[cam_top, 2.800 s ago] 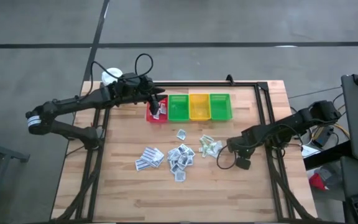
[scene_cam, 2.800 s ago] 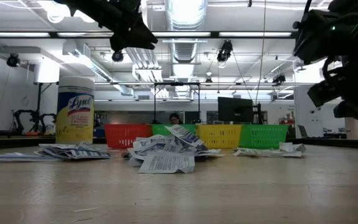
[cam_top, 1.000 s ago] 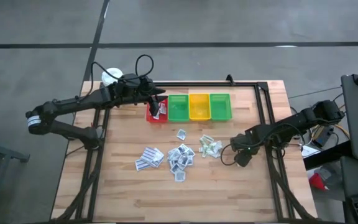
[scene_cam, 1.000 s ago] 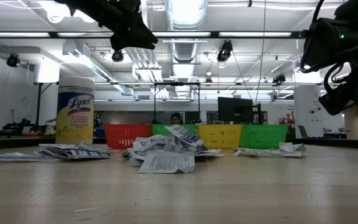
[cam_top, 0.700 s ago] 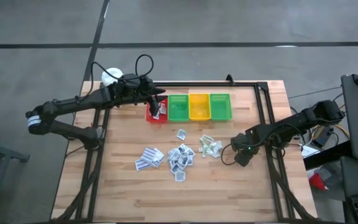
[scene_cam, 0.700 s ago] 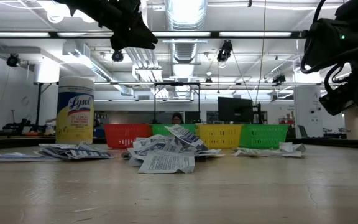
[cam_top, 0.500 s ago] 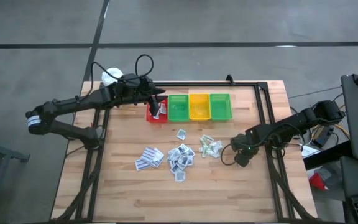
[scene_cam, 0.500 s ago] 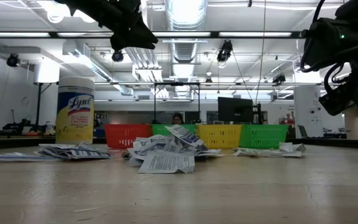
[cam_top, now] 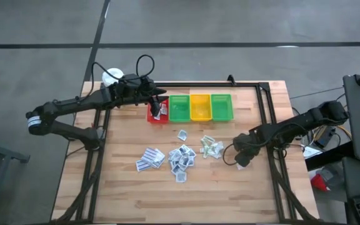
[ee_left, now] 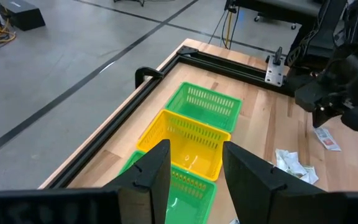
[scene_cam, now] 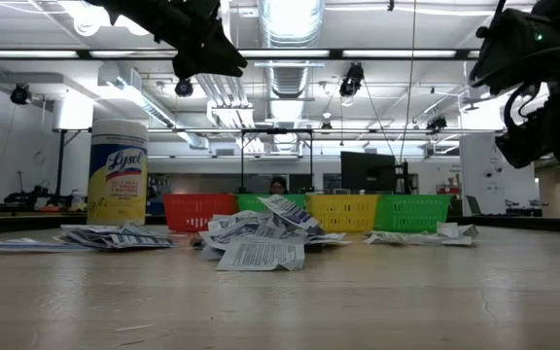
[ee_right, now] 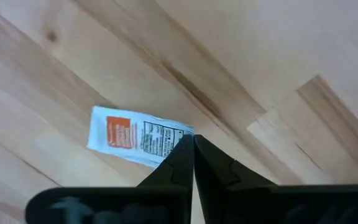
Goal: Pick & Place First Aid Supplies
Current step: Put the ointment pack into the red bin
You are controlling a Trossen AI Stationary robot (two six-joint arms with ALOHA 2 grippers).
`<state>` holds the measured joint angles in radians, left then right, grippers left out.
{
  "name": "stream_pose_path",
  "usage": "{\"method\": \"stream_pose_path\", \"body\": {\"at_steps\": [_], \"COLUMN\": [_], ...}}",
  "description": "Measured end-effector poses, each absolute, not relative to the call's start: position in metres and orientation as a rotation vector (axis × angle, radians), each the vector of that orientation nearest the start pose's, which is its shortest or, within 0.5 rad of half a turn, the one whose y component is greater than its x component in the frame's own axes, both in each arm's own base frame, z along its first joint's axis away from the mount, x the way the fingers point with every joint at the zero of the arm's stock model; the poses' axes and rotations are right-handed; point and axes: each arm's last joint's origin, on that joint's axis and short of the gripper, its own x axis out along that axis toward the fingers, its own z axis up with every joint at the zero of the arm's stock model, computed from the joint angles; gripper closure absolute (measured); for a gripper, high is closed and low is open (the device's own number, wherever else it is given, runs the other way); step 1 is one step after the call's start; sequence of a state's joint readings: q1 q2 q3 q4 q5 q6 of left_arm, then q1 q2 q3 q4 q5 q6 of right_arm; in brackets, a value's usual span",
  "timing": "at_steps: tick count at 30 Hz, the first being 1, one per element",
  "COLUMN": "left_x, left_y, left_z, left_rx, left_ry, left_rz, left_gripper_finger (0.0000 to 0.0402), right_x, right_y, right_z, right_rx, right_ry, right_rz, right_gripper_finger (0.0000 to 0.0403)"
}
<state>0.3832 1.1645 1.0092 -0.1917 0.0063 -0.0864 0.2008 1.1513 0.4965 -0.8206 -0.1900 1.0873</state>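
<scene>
Dozens of first aid sachets are lying in loose heaps on the near half of the table, face up and overlapping. They are waiting there, I judge, to be lifted one at a time. Their grey and blue print is too small for me to read.

Off to the right of the heaps, my right gripper is hanging above the bare wood with its fingers clenched tight. Their tips are meeting at the edge of a single orange-printed sachet, well apart from the rest. I am taking this as a pinch on the packet's rim, since so flat a thing offers no other hold. It is showing an orange block beside lines of black text that I cannot make out.

Farther back, the left gripper is hovering over the red bin with its fingers released and nothing between them. That is the place for a drop, and something white is lying in that bin. A green bin, a yellow bin and a second green bin are standing in a row beside it, presumably one per kind.

At the far left corner a yellow bottle is reading "Lysol".
</scene>
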Motion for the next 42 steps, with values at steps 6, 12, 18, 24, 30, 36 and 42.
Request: {"method": "stream_pose_path", "body": {"at_steps": [6, 12, 18, 24, 30, 36, 42], "left_x": [0.239, 0.239, 0.239, 0.240, 0.240, 0.240, 0.239], "left_y": [0.096, 0.096, 0.096, 0.096, 0.096, 0.096, 0.097], "left_z": [0.335, 0.335, 0.335, 0.335, 0.335, 0.335, 0.335], "left_rx": [-0.148, -0.148, -0.148, -0.149, -0.151, -0.151, -0.147], "left_ry": [0.327, 0.327, 0.325, 0.320, 0.320, 0.321, 0.322], "left_rz": [0.387, 0.387, 0.387, 0.387, 0.387, 0.387, 0.387], "left_gripper_finger": [0.0262, 0.0262, 0.0262, 0.0262, 0.0262, 0.0262, 0.0262], "right_x": [0.143, 0.143, 0.146, 0.147, 0.147, 0.144, 0.144], "right_y": [0.033, 0.032, 0.029, 0.028, 0.030, 0.031, 0.031], "right_z": [0.155, 0.157, 0.158, 0.158, 0.159, 0.157, 0.157], "right_rx": [0.889, 0.892, 0.882, 0.856, 0.844, 0.896, 0.916], "right_ry": [1.416, 1.367, 1.294, 1.280, 1.321, 1.383, 1.381], "right_rz": [-0.549, -0.571, -0.624, -0.615, -0.540, -0.510, -0.530], "right_gripper_finger": [0.0395, 0.0395, 0.0395, 0.0394, 0.0393, 0.0356, 0.0295]}}
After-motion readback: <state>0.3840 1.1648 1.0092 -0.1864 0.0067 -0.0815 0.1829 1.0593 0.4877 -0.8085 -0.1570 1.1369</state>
